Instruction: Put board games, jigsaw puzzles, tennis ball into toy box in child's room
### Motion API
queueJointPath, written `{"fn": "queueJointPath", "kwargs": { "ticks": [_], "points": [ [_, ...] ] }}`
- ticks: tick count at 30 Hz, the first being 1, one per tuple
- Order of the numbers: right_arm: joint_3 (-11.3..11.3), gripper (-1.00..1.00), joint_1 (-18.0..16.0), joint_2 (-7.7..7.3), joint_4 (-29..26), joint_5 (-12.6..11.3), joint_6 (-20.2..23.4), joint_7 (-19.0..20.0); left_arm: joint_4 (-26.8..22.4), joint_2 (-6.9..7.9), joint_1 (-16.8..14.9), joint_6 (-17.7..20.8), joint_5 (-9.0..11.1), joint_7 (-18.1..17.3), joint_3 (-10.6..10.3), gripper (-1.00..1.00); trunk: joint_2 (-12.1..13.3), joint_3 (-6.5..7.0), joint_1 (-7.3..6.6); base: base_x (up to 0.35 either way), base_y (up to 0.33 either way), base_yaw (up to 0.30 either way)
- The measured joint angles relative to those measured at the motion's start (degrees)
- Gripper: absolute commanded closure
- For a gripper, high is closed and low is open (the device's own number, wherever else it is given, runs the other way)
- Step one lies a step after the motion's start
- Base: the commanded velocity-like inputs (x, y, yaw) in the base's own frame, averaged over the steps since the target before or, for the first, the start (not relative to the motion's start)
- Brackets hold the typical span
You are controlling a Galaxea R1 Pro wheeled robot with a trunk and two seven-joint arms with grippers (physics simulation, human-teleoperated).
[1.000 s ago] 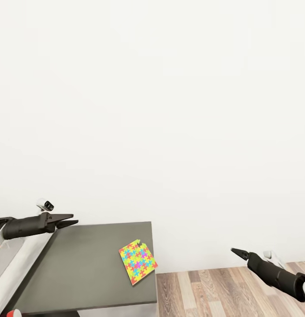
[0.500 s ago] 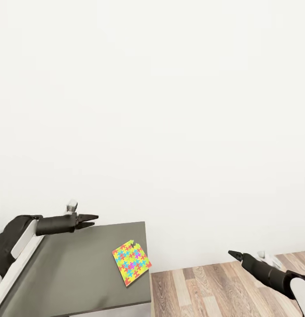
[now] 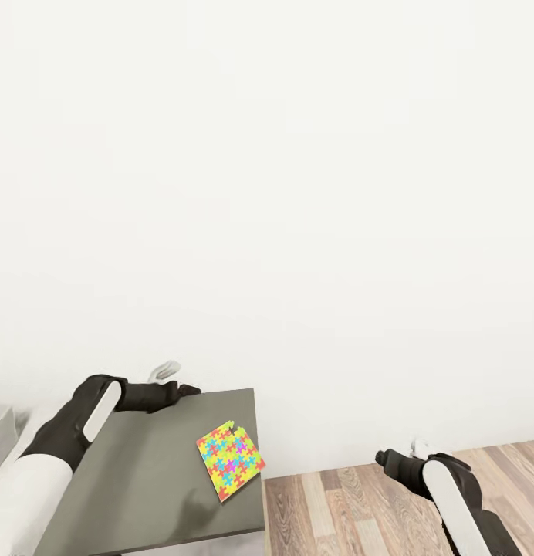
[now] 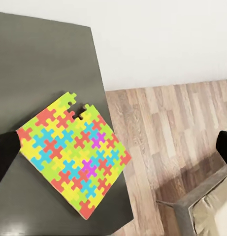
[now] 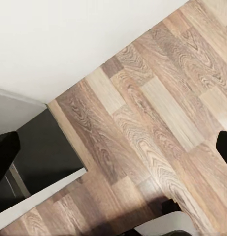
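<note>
White wall fills most of the head view above a dark grey table (image 3: 128, 479) and wood-plank floor (image 3: 352, 510). 1 jigsaw puzzle (image 4: 74, 153) lies flat near the table's edge, below and ahead of the left gripper (image 3: 186, 390), fingers spread wide. Right gripper (image 3: 381, 458) hangs over floor, fingers wide, empty.

Home room: wood-plank floor (image 3: 390, 510), jigsaw puzzle (image 3: 230, 460).

A plain white wall (image 3: 298, 193) rises behind everything. At its foot lies a wood-plank floor (image 3: 344, 510). A beige cushioned furniture corner (image 4: 211, 209) rests on that floor.
</note>
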Motion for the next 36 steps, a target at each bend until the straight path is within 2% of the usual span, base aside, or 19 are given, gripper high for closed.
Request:
{"fn": "queueJointPath", "kwargs": {
  "ticks": [5,9,11,13,17,19,20,21,24,28,36],
  "points": [
    [0.54,-1.0,-0.43,1.63,0.2,-0.04,0.03,-2.91,2.11,-0.69,-0.02,-1.57,0.1,4.17,-0.06,-1.0,0.0,0.0,0.0,0.0,0.0,0.0],
    [1.06,-1.0,-0.49,1.86,0.19,-0.04,-0.01,-3.31,2.6,-0.96,-0.04,-1.77,0.22,5.23,-0.19,-1.0,-0.01,0.0,0.0,0.0,0.0,0.0],
    [1.27,-1.0,-0.51,1.93,0.04,-0.04,-0.02,-3.4,3.0,-1.63,-0.03,-1.86,0.23,6.41,-0.24,-1.0,-0.01,0.0,0.0,0.0,0.0,0.0],
    [1.53,-1.0,-0.51,2.01,-0.12,-0.07,-0.02,-3.45,3.65,-2.51,-0.03,-1.95,0.26,9.05,-0.19,-1.0,-0.01,0.0,0.0,0.0,0.0,0.0],
    [2.59,-1.0,-0.52,2.9,-0.29,-0.08,-0.03,-3.48,4.86,-4.56,-0.04,-2.25,0.68,17.31,-0.02,-1.0,-0.01,0.0,0.0,0.0,0.0,0.0],
    [3.18,-1.0,-0.52,3.55,-0.38,-0.07,-0.01,-3.5,5.17,-6.88,-0.03,-2.7,0.92,22.64,0.09,-1.0,-0.01,0.0,0.0,0.0,0.0,0.0],
    [3.28,-1.0,-0.52,3.64,-0.41,-0.06,0.01,-3.5,5.25,-7.5,-0.03,-3.0,0.86,23.9,0.12,-1.0,-0.01,0.0,0.0,0.0,0.0,0.0],
    [3.47,-1.0,-0.52,3.82,-0.46,-0.08,0.04,-3.49,5.41,-8.97,-0.03,-4.45,0.59,26.89,0.18,-1.0,-0.01,0.0,0.0,0.0,0.0,0.0],
    [3.63,-1.0,-0.52,3.95,-0.51,-0.09,0.07,-3.49,5.59,-10.47,-0.03,-6.83,0.14,31.09,0.23,-1.0,-0.01,0.0,0.0,0.0,0.0,0.0],
    [3.7,-1.0,-0.52,4.0,-0.52,-0.1,0.08,-3.49,5.64,-11.0,-0.04,-7.75,0.06,33.02,0.25,-1.0,-0.01,0.0,0.0,0.0,0.0,0.0],
    [3.73,-1.0,-0.52,4.0,-0.51,-0.04,0.08,-3.49,5.6,-11.21,-0.04,-7.95,0.0,33.5,0.12,-1.0,-0.01,0.0,0.0,0.0,0.0,0.0]
  ]
}}
